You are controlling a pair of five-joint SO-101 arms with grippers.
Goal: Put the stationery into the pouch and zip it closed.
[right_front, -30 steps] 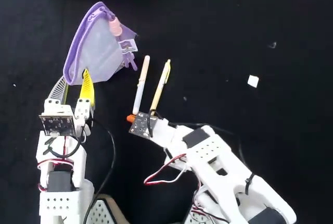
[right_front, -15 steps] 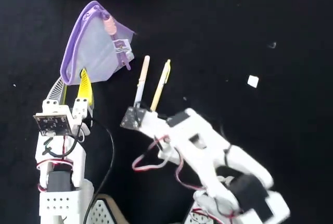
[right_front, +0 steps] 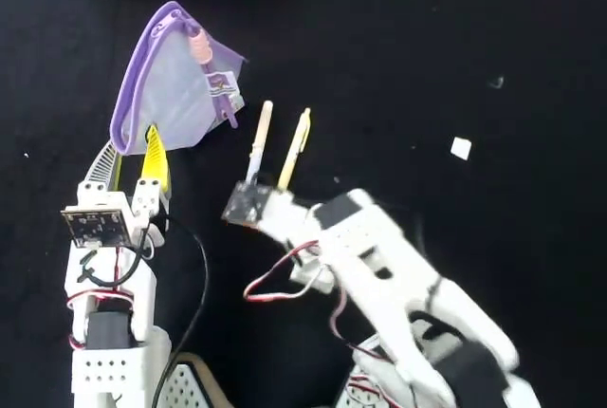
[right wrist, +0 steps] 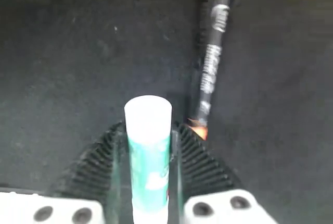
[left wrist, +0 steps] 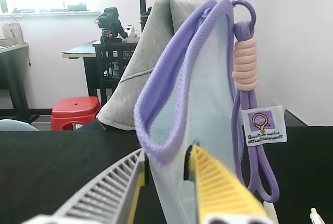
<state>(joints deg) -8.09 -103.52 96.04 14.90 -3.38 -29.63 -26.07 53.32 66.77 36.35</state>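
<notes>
The pouch (right_front: 175, 85) is near the far left corner of the table (right_front: 455, 66). It is held up off the table because the left gripper (right_front: 136, 142) pinches it near its mouth. The gripper's gray and yellow fingers are nearly closed, with the thin cloth between them.

The pouch is pale and see-through, with a purple zip edge running round it. It has a pink coil, a purple loop and a small tag hanging at one end. From the left wrist view, the pouch (left wrist: 208, 109) has its mouth a bit open above the left gripper (left wrist: 167, 159). I can see nothing inside it.

So the job has only just begun. No pen is in the pouch yet, and the zip is not closed.

The white pen (right_front: 260, 133) and the yellow pen (right_front: 296, 142) lie side by side near the middle of the table. The right gripper (right_front: 248, 201) is at their near ends. In its own view, the right gripper (right wrist: 149, 135) looks closed on a green pen with a white end (right wrist: 148, 112), one finger on each side. A black pen (right wrist: 210, 67) with orange ends lies just beside it. I cannot tell if the green pen is lifted off the table.

All the pens must go in, and then the zip must be pulled.
</notes>
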